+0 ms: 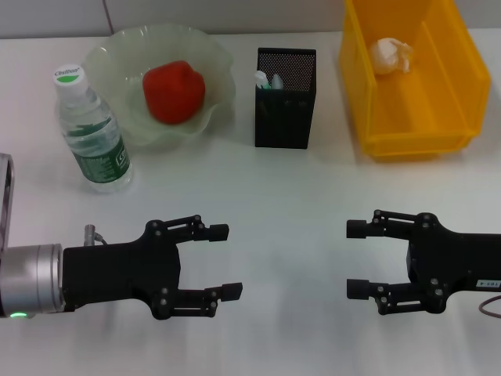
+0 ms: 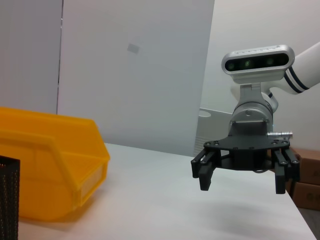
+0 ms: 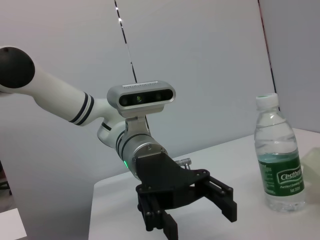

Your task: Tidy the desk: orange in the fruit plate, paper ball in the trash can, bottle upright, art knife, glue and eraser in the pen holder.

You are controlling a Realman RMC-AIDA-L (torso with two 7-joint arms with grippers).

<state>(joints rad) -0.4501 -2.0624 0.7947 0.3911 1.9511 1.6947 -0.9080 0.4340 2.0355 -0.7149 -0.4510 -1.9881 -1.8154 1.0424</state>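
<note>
The pen holder [image 1: 286,98] stands at the middle of the far side of the table [image 1: 282,235], with a few pale-tipped things sticking up inside it; what they are cannot be told. Left of the pen holder sits the fruit plate [image 1: 117,59], and the orange [image 1: 174,92] lies in it. Farther left, just in front of the plate's rim, the bottle [image 1: 92,133] stands upright with its cap on. Right of the pen holder is the trash can [image 1: 376,117], and the paper ball [image 1: 391,56] rests inside it near its far end.

Both grippers hang over the bare near part of the table, well in front of the pen holder and touching nothing. The left gripper [image 1: 223,262] is to its near left, fingers spread wide and empty. The right gripper [image 1: 356,258] is to its near right, likewise wide apart and empty, facing the left one.
</note>
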